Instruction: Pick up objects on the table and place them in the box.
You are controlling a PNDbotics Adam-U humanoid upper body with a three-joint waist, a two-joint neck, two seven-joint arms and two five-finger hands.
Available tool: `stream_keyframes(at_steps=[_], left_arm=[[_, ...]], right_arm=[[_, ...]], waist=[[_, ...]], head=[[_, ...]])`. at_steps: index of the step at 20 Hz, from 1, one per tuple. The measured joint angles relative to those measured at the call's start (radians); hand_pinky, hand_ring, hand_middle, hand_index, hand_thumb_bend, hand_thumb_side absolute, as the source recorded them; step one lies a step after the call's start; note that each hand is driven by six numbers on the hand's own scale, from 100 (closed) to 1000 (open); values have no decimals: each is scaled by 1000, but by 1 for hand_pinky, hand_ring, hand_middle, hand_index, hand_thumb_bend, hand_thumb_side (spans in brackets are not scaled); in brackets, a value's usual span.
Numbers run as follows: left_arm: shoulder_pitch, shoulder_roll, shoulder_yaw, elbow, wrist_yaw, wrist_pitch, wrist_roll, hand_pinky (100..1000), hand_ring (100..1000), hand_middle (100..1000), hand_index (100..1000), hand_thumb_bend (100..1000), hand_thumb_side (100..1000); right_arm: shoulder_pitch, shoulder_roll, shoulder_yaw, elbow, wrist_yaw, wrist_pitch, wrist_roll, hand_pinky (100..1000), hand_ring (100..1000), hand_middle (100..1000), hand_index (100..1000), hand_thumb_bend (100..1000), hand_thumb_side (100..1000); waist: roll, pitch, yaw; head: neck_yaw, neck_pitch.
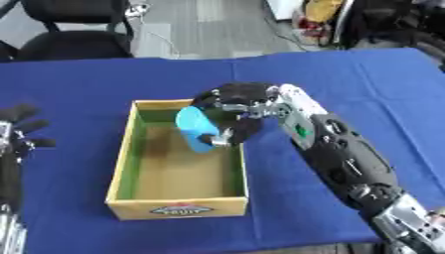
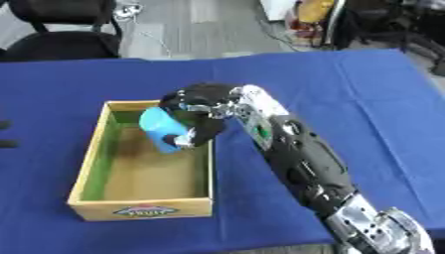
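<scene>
Blue oblong plastic object (image 1: 196, 129) is held by the curled right hand (image 1: 236, 106) over the open cardboard box (image 1: 121, 163) — left hand (image 1: 19, 130) is rested open at the left edge.

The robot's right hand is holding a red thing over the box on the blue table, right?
Almost. The thing is blue, not red, as the left eye view shows. The rest is right: the right hand has its fingers curled round it and holds it over the box on the blue table.
</scene>
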Motion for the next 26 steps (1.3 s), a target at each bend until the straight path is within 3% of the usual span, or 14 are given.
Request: stream_keyframes(at_steps=[6, 12, 13, 15, 26], left_arm=[[0, 0, 0, 0, 0, 1, -1, 572, 719, 796, 864, 481, 1000], [0, 0, 0, 0, 0, 3, -3, 572, 720, 797, 864, 480, 1000], [0, 0, 0, 0, 0, 3, -3, 572, 720, 797, 864, 480, 1000], [0, 0, 0, 0, 0, 3, -3, 572, 720, 797, 863, 479, 1000], [0, 0, 0, 1, 0, 3, -4, 574, 722, 798, 862, 476, 1000]], right_arm=[[7, -4, 0, 0, 2, -8, -6, 718, 830, 893, 985, 477, 892], [8, -9, -7, 0, 2, -10, -8, 719, 828, 888, 984, 472, 886], [8, -9, -8, 0, 2, -9, -10, 720, 827, 887, 983, 420, 914], [10, -13, -18, -11, -4, -4, -16, 722, 824, 875, 976, 446, 872], [118, -96, -130, -291, -146, 109, -108, 723, 809, 837, 954, 409, 841]], waist=[[0, 0, 0], [0, 0, 0], [0, 0, 0], [0, 0, 0], [0, 0, -14]], head=[[0, 0], [0, 0], [0, 0], [0, 0], [9, 0]])
